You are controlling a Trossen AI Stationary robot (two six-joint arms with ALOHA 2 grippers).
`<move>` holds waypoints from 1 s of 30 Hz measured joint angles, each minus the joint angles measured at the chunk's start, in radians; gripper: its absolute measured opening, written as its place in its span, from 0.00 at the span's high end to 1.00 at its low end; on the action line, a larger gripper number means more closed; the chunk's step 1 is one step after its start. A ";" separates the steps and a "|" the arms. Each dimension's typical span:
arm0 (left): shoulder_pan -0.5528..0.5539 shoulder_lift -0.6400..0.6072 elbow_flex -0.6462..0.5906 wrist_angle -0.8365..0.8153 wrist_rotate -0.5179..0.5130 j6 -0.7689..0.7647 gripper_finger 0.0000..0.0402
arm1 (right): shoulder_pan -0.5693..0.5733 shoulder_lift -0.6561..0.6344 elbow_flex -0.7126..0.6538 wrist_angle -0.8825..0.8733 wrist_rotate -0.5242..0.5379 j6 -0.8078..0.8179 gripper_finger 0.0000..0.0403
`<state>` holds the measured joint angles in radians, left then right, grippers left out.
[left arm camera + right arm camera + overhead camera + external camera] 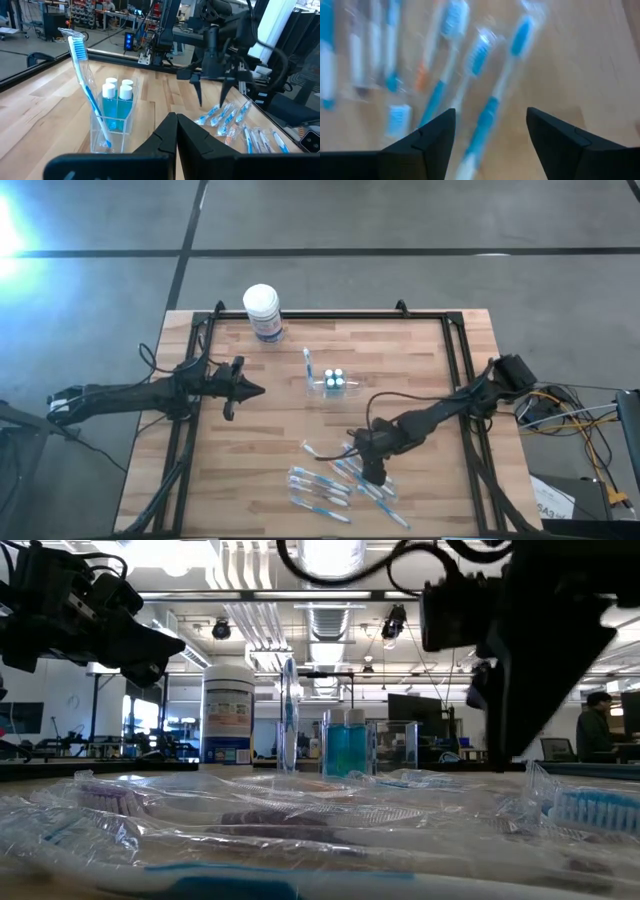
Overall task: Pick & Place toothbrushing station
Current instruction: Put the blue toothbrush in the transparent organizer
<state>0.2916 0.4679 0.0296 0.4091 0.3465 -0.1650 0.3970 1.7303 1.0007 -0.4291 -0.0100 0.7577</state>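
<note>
A small clear cup (pixel 330 385) stands mid-table with one blue-and-white toothbrush (pixel 82 65) leaning upright in it beside white-capped pieces (pixel 117 90). Several wrapped toothbrushes (pixel 330 480) lie flat near the table's front edge. My right gripper (pixel 374 476) hangs open, pointing steeply down over the right side of that pile; in its wrist view a blue-handled toothbrush (pixel 487 120) lies below the gap between its fingers (pixel 432 137). My left gripper (pixel 260 390) is shut and level, left of the cup, with nothing in it.
A white-lidded tub with a blue label (pixel 262 310) stands at the far edge, left of centre. A dark frame rail (pixel 455 350) runs along the table's sides and back. Bare wood lies between the cup and the toothbrush pile.
</note>
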 joint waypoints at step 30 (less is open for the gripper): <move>0.001 0.000 0.000 0.000 -0.001 0.000 0.98 | 0.006 0.068 0.003 -0.048 0.010 0.040 0.57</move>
<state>0.2924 0.4679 0.0292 0.4091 0.3458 -0.1650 0.4030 1.7982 1.0035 -0.4773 0.0002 0.7980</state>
